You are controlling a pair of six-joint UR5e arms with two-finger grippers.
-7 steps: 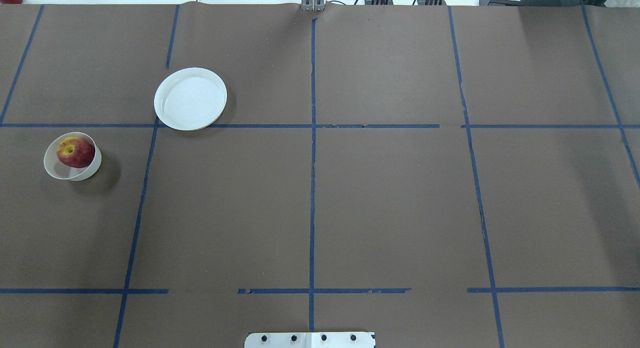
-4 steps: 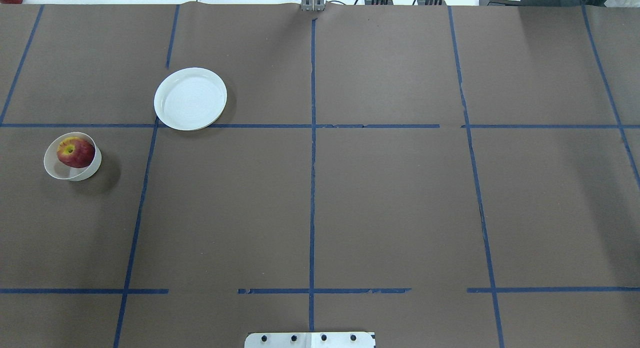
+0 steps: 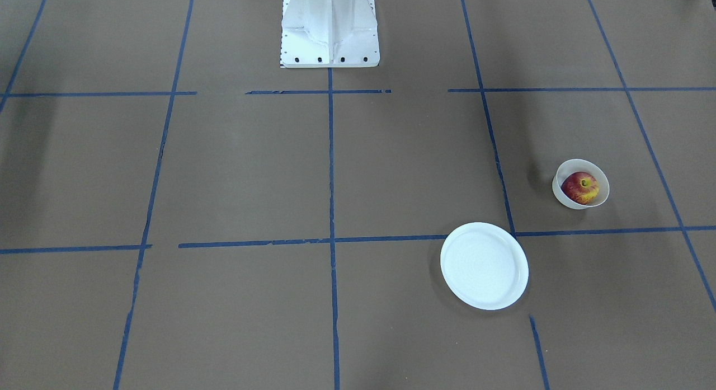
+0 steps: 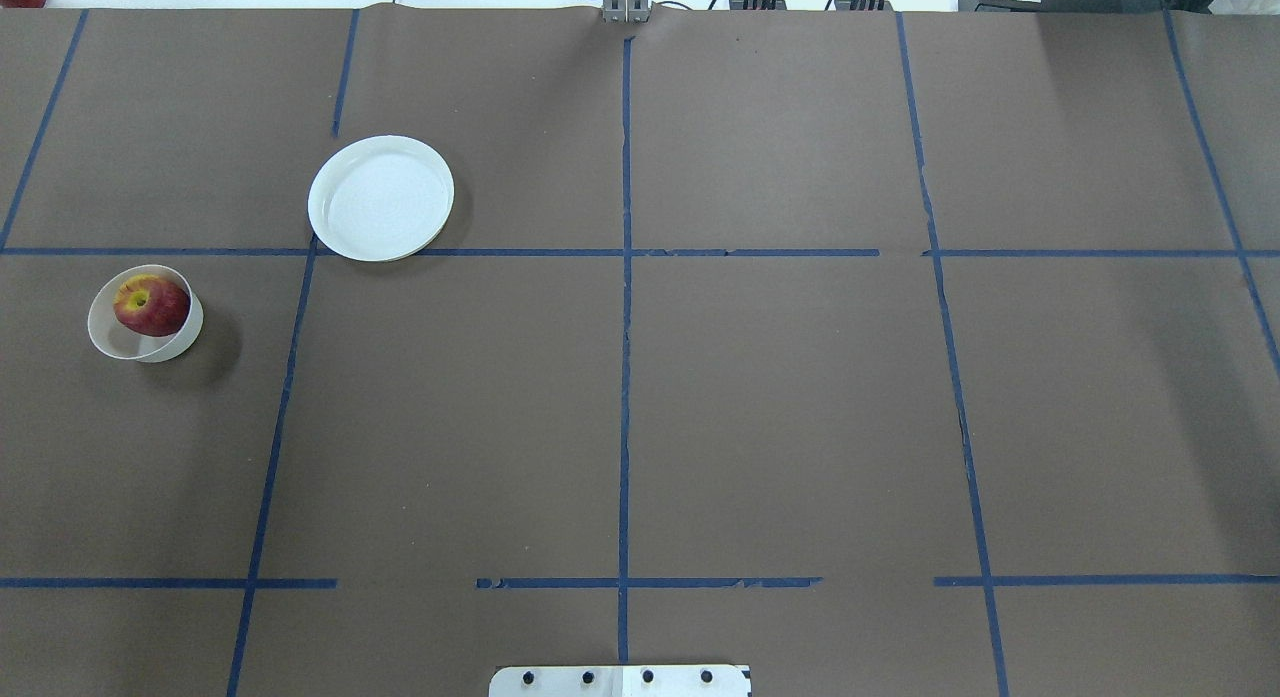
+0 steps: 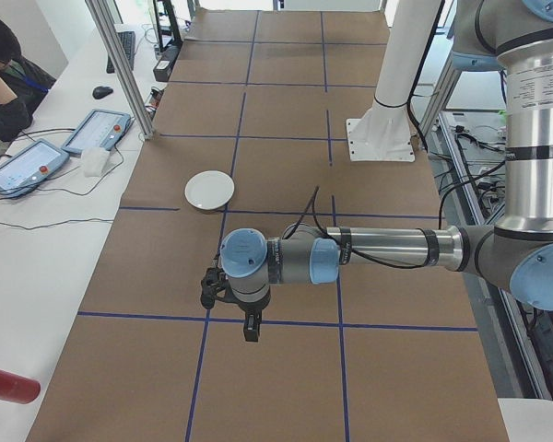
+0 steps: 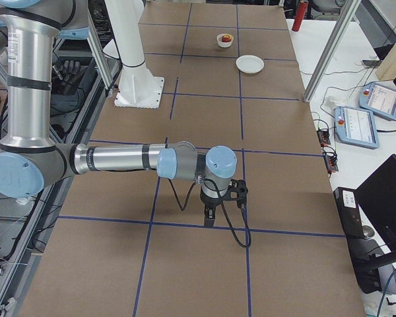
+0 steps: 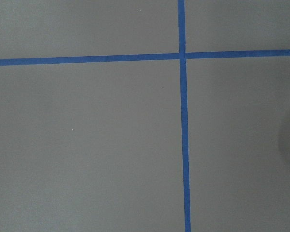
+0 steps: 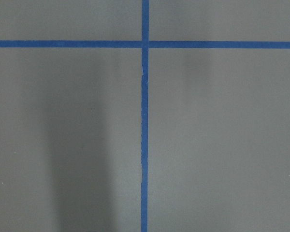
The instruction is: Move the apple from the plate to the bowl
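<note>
We see the apple (image 4: 151,305) in the bowl (image 4: 106,327), far left of table; plate (image 4: 380,197) nearby, w/o apple. Task looks done, nothing left. Left gripper (image 5: 251,331) & right gripper (image 6: 208,221): can't tell whether open.

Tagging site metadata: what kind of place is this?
Probably a robotics lab cell: brown-papered table with a blue tape grid, robot teach pendants on a side bench, an operator seated there.
</note>
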